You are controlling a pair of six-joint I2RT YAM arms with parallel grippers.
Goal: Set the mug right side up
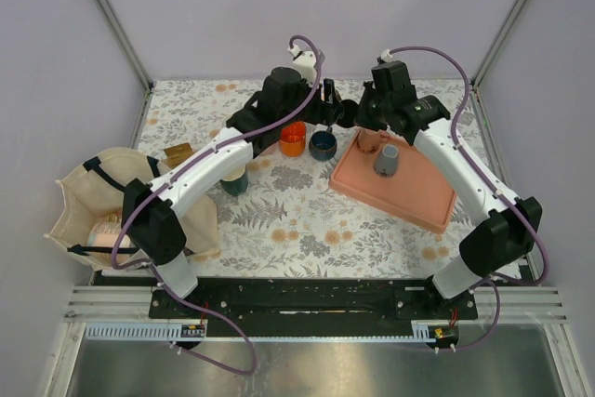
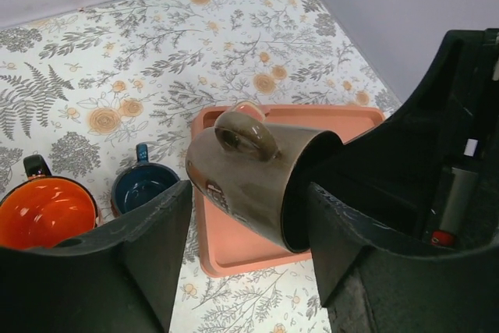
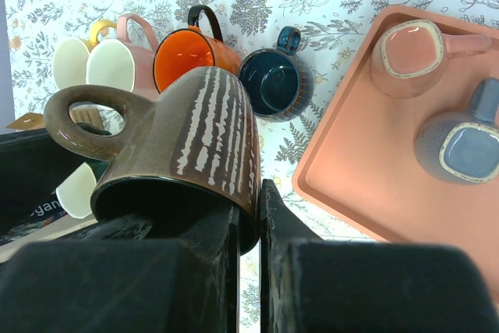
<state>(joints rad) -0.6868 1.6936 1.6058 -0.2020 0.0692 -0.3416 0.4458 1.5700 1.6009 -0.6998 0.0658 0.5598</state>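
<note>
The brown mug (image 3: pixel 183 134) is up in the air, off the table, tipped on its side. In the left wrist view its handle points upward and its mouth faces the right gripper (image 3: pixel 249 212). That gripper has its jaws pressed onto the mug's wall at the rim, one finger inside the mouth and one outside. It's a thin pinch, and the right wrist view shows it clearly.

The left gripper (image 2: pixel 248 196) sits at the mug from the opposite side, jaws spread wide with a finger on each flank of the body. I can't tell whether either finger actually touches the glaze.

From overhead, the two grippers meet toward the back of the table, just behind the blue mug (image 1: pixel 323 145) and by the tray's far left corner. The brown mug itself is mostly hidden between them there.

Below the held mug, an orange mug (image 3: pixel 191 60) and the blue one stand upright on the flowered tablecloth (image 1: pixel 307 220), side by side and nearly touching. The pink tray (image 3: pixel 359 193) lies just to their right, carrying a pink mug (image 3: pixel 409 56) and a grey-blue mug (image 3: pixel 460 142), both upside down.

Farther left, a dark green mug (image 1: pixel 234 180) stands partly under the left arm. A cloth bag (image 1: pixel 79 197) sits open at the table's left edge.
</note>
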